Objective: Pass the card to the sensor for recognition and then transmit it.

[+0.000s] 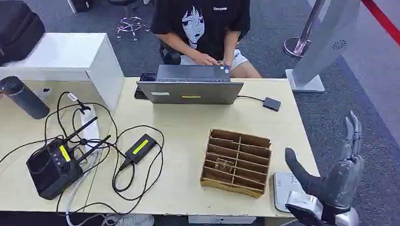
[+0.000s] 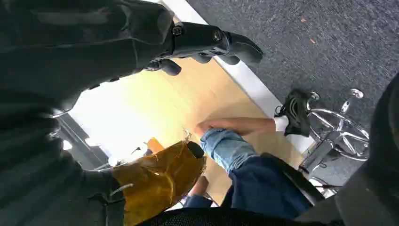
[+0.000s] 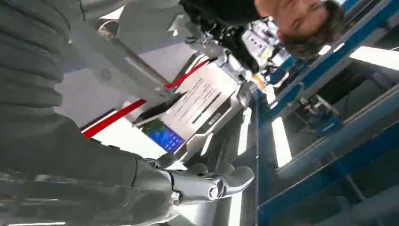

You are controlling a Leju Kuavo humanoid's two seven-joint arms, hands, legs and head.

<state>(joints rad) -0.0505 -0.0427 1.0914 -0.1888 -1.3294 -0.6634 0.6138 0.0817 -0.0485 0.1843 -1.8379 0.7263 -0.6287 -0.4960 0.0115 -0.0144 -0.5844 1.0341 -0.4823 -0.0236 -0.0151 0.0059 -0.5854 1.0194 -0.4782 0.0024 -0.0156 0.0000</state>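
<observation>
Grey carpet all around, with a light wooden bench [image 1: 197, 138] in the middle and a person [image 1: 203, 22] in a black printed tee sitting at the far side behind a grey laptop [image 1: 191, 85]. Right of the laptop a small dark adapter [image 1: 271, 103] sits on its cable. Over on the left there's a black controller with antennas [image 1: 55, 163] in a tangle of black cables, a white power strip [image 1: 89, 126], a small black box with a yellow label [image 1: 140, 147], and a dark cylinder [image 1: 23, 97] lying tilted near a white box [image 1: 64, 55].

Toward the near right of the bench sits a brown slotted card holder [image 1: 236, 162], with something small and pale in one of the lower-left slots, probably the card [image 1: 225, 165], but it's too small to be sure. Just right of the holder, at the bench edge, is a flat grey sensor pad [image 1: 281, 188].

The right hand [image 1: 336, 173] is raised just off the bench's right corner, thumb sticking out toward the pad and fingers [image 1: 354, 131] pointing up and spread, holding nothing. The left hand [image 2: 207, 44] shows from its wrist camera, fingers held out nearly straight with nothing in them
</observation>
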